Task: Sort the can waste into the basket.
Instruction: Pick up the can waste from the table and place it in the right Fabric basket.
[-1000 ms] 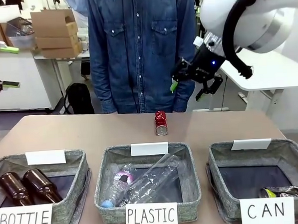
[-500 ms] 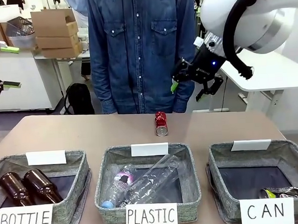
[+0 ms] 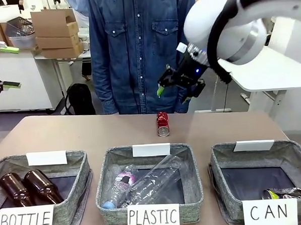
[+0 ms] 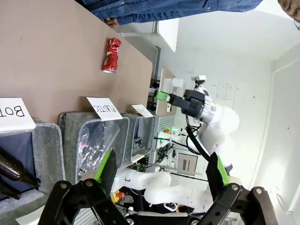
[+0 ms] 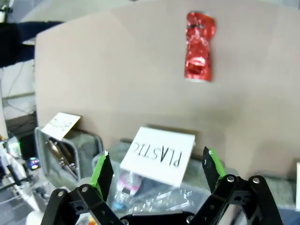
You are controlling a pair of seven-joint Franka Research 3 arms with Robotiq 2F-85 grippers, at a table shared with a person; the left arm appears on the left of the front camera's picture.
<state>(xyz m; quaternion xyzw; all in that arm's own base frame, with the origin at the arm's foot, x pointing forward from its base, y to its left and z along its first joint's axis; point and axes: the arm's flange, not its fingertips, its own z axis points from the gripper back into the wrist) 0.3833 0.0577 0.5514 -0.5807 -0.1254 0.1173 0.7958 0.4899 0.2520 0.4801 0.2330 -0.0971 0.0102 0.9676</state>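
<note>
A crushed red can (image 3: pixel 162 124) lies on the brown table in front of the person, also seen as the red can (image 5: pixel 199 46) and the red can (image 4: pixel 111 55). My right gripper (image 3: pixel 175 93) hangs open in the air well above and on the near side of it, with nothing between its green pads (image 5: pixel 212 165). The CAN basket (image 3: pixel 221 156) stands at the near right, and a dark can (image 3: pixel 286 192) lies in its front right corner. My left gripper (image 3: pixel 11 67) is open at the far left, off the table and empty.
The PLASTIC basket (image 3: pixel 103 163) with clear bottles stands in the near middle. The BOTTLE basket (image 3: pixel 83 161) with two brown bottles is on the near left. A person in a denim shirt (image 3: pixel 142 47) stands at the far edge.
My right arm has swung left, bringing its open gripper from right of the red can to nearly over it. The can and the left gripper have not moved.
</note>
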